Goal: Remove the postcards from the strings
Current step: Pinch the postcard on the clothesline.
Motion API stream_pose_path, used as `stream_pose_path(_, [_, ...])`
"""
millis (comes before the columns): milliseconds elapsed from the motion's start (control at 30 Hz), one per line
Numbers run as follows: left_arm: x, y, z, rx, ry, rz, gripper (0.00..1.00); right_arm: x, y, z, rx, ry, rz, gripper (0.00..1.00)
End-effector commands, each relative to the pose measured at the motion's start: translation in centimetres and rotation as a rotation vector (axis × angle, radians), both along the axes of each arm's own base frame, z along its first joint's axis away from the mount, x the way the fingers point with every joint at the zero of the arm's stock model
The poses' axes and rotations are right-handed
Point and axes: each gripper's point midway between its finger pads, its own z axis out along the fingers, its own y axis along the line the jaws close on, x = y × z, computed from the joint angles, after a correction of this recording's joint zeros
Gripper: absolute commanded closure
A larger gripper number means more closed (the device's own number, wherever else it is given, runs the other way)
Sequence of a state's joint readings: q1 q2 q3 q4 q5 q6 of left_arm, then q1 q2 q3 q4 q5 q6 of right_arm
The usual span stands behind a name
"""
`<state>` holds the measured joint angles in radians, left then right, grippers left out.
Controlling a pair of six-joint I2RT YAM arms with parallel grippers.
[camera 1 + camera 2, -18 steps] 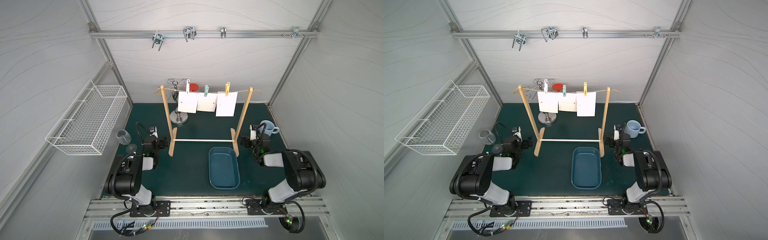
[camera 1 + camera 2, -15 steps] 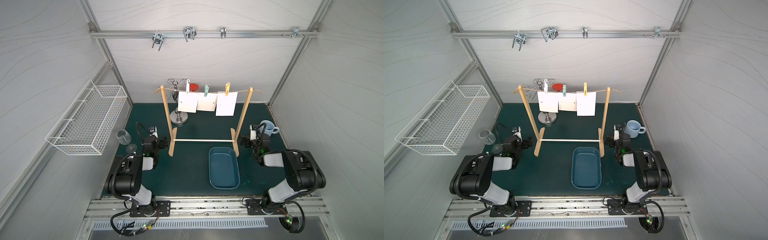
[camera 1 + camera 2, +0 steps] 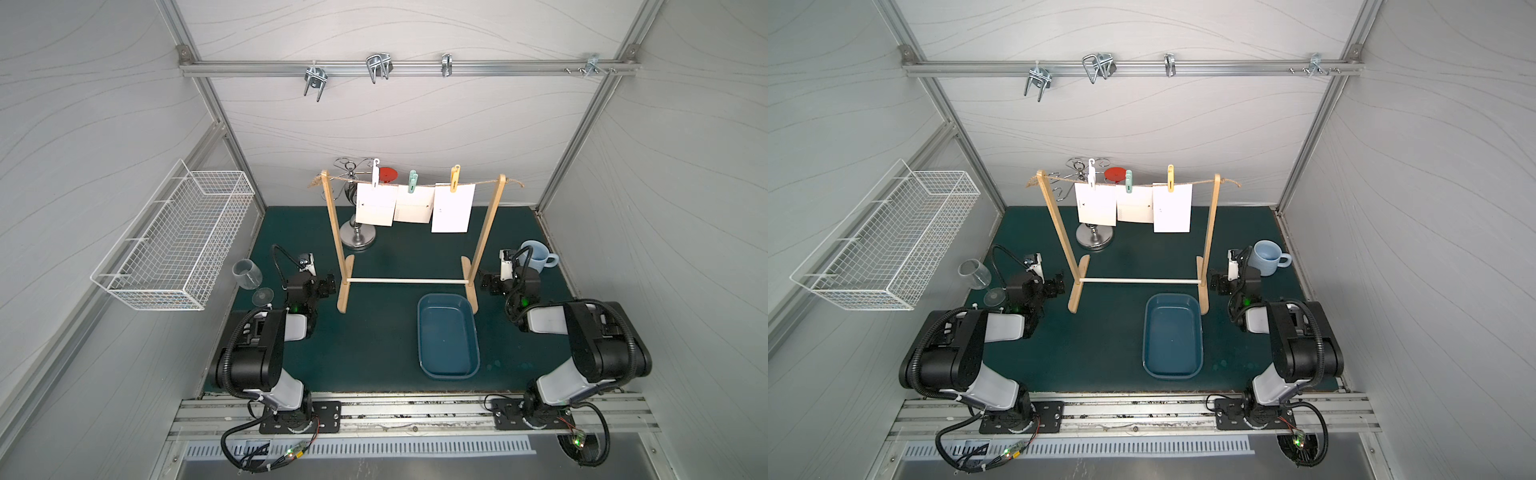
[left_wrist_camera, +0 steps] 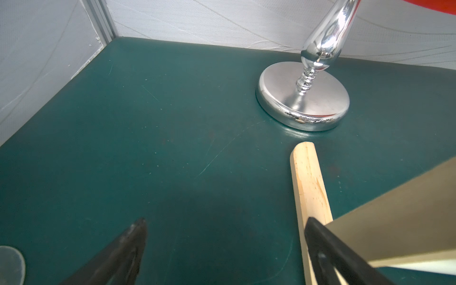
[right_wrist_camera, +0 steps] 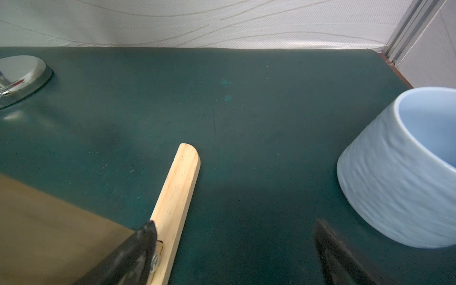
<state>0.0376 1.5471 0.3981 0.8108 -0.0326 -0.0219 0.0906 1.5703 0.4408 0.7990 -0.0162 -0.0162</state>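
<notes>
A green mat is being walled in by pale panels, a wire basket being carried at left. The left gripper is being held wide open and empty. The postcards are being held by pegs on the strings, behind a blue tub. The right gripper, equally open and empty, is being flanked by a mug.

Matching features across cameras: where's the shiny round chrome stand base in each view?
Top view: shiny round chrome stand base, just beyond the light wooden rack's left upright.
Top view: same place.
Left wrist: whole, beyond the rack's foot.
Right wrist: partly shown, cut at the picture edge.
Shared landmark: the rack.
</notes>
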Motion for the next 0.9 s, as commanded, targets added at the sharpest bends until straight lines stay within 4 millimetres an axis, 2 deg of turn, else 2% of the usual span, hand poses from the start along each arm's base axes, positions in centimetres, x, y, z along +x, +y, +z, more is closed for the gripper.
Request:
stream_pose_path(0, [1.2,0.1,1.4,0.0,-0.047,-0.004,0.0,0.3,-0.2,-0.1,-0.002,0.006,0.004,0.01])
stream_pose_path(200, [1.2,0.2,1.4,0.0,-0.047,-0.002,0.01,0.3,-0.1,-0.1,-0.002,0.005,0.007,0.01])
stream_pose_path(300, [1.1,0.2,1.4,0.001,-0.047,0.002,0.1,0.2,-0.1,-0.1,-0.002,0.001,0.006,0.02])
stream_pose_path(400, [1.1,0.8,2.1,0.007,-0.055,0.039,0.17,0.3,-0.9,0.7,-0.004,-0.006,-0.047,0.03])
stream_pose_path(567, [0.7,1.8,5.0,0.03,-0.019,0.123,0.36,0.2,-3.5,4.1,-0.02,0.015,-0.205,0.05])
stream_pose_path(700, [-0.3,1.7,6.9,0.071,-0.047,0.204,0.36,-0.3,-3.8,7.2,0.013,0.022,-0.246,0.06])
stream_pose_path(800, [-0.9,1.4,8.5,-0.017,-0.08,0.254,0.36,-1.0,-3.6,9.4,0.024,0.034,-0.256,0.09])
stream_pose_path(833, [-1.3,1.0,8.2,-0.042,-0.046,0.252,0.37,-1.3,-3.7,10.1,0.03,0.025,-0.278,0.09])
stream_pose_path(867, [-1.4,0.5,9.0,-0.046,-0.052,0.245,0.38,-1.6,-3.6,10.9,0.043,0.009,-0.281,0.09])
